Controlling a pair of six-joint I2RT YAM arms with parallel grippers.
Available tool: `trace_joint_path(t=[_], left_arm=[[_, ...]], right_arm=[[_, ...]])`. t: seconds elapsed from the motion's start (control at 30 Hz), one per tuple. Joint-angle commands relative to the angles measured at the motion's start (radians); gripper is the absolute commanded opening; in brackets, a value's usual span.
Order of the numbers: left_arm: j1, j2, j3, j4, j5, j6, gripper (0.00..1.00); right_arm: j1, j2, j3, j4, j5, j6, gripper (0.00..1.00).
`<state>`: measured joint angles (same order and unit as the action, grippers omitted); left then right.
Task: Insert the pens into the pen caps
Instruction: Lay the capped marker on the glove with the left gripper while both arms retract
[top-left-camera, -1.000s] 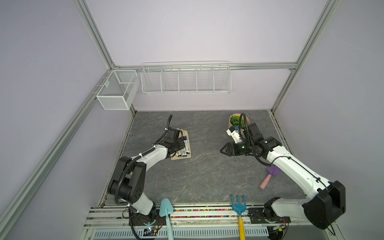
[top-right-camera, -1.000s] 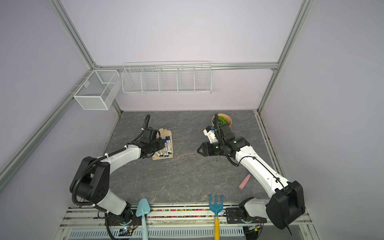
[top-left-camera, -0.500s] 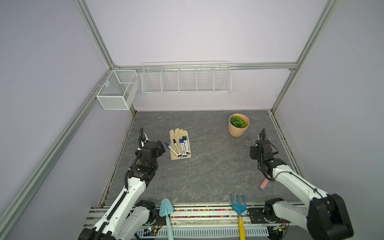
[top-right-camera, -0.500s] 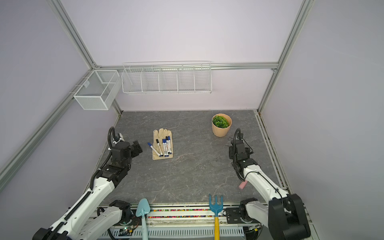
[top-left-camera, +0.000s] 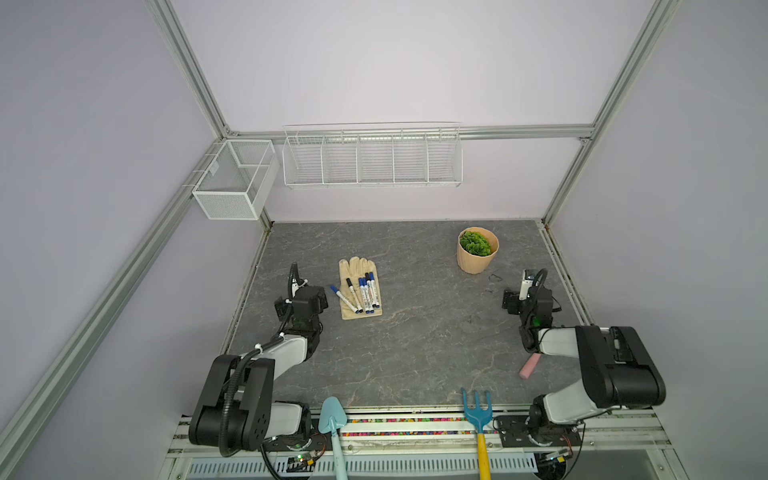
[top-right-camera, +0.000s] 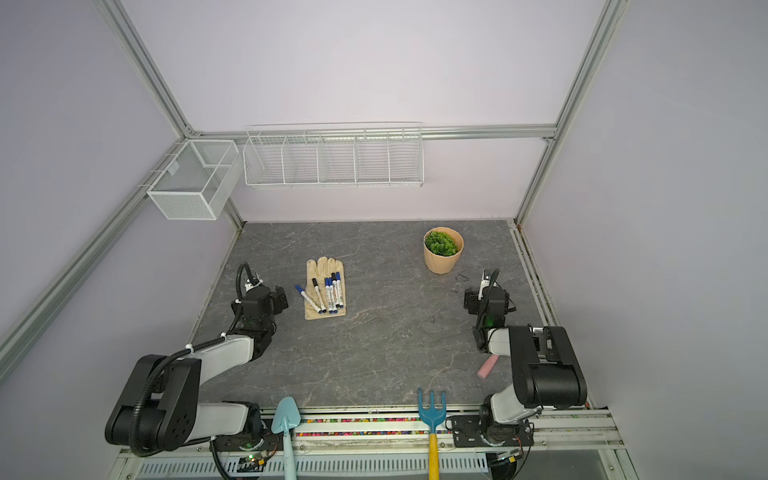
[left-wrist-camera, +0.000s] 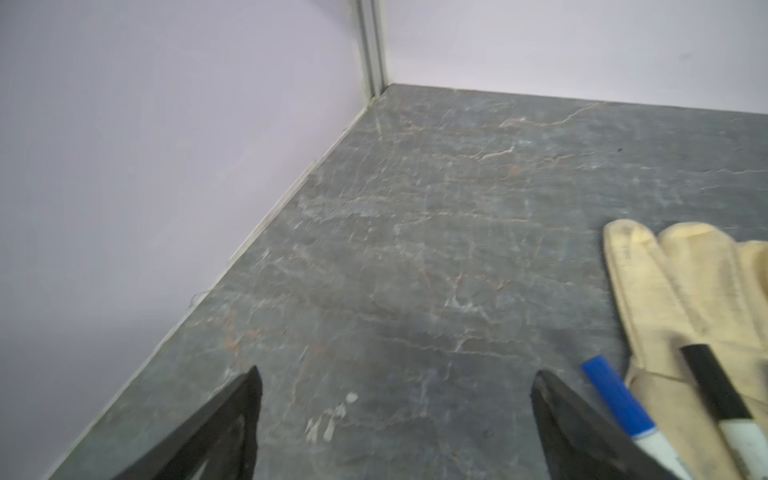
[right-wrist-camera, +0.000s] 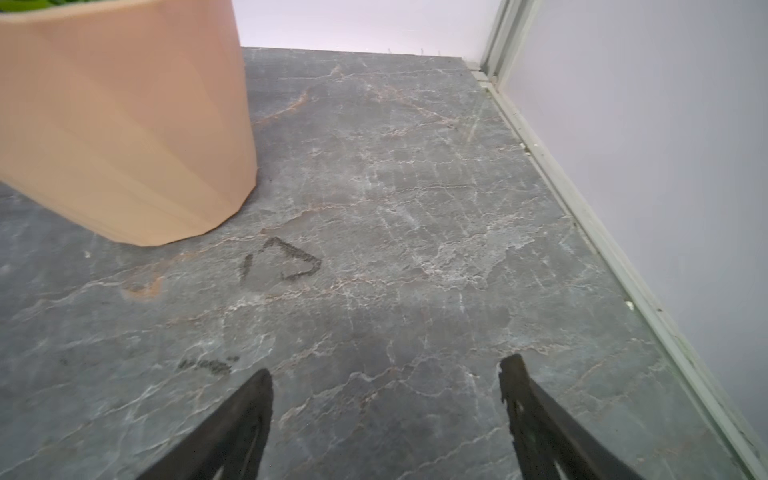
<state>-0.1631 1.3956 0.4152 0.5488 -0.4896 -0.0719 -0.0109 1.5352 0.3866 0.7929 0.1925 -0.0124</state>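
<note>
Several white pens (top-left-camera: 365, 293) lie side by side on a beige glove (top-left-camera: 353, 266) left of the table's middle, seen in both top views; one more pen (top-left-camera: 341, 294) lies just off its left edge. Every pen end I can see wears one of the pen caps: a blue cap (left-wrist-camera: 615, 399) and a black cap (left-wrist-camera: 715, 386) show in the left wrist view. My left gripper (left-wrist-camera: 397, 374) hovers open and empty over bare table just left of the pens. My right gripper (right-wrist-camera: 387, 368) is open and empty near the right wall, in front of the pot.
A peach pot (top-left-camera: 477, 257) with a green plant stands at the back right. A pink object (top-left-camera: 530, 365) lies by the right arm. A teal trowel (top-left-camera: 332, 419) and a blue rake (top-left-camera: 477, 405) rest on the front edge. Wire baskets (top-left-camera: 372, 156) hang on the back wall.
Both arms have pulled back from the table's middle to its left and right sides. The left gripper came off the pens on the glove and opened; the right one opened too.
</note>
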Motion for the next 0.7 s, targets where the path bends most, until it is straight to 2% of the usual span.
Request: trace_joint_path(t=[0.0, 0.03, 0.1, 0.23, 0.47, 0.67], left_arm=[[0.043, 0.115, -0.008, 0.306, 0.169, 0.098, 0.99], [0.078, 0.129, -0.014, 0.300, 0.201, 0.051, 0.99], [0.107, 0.158, -0.026, 0.368, 0.216, 0.035, 1.00], [0.108, 0.149, -0.019, 0.338, 0.224, 0.029, 0.99], [0.108, 0.151, -0.015, 0.333, 0.226, 0.030, 0.99], [0.109, 0.153, -0.017, 0.338, 0.226, 0.033, 0.99]], right_arm=[[0.008, 0.000, -0.009, 0.091, -0.125, -0.031, 0.88], [0.009, -0.018, 0.003, 0.044, -0.119, -0.024, 0.88], [0.007, -0.010, 0.001, 0.066, -0.123, -0.024, 0.88], [0.010, -0.012, 0.005, 0.053, -0.119, -0.027, 0.88], [-0.021, -0.001, 0.014, 0.049, -0.186, -0.017, 0.88], [-0.013, -0.010, 0.003, 0.058, -0.174, -0.018, 0.88]])
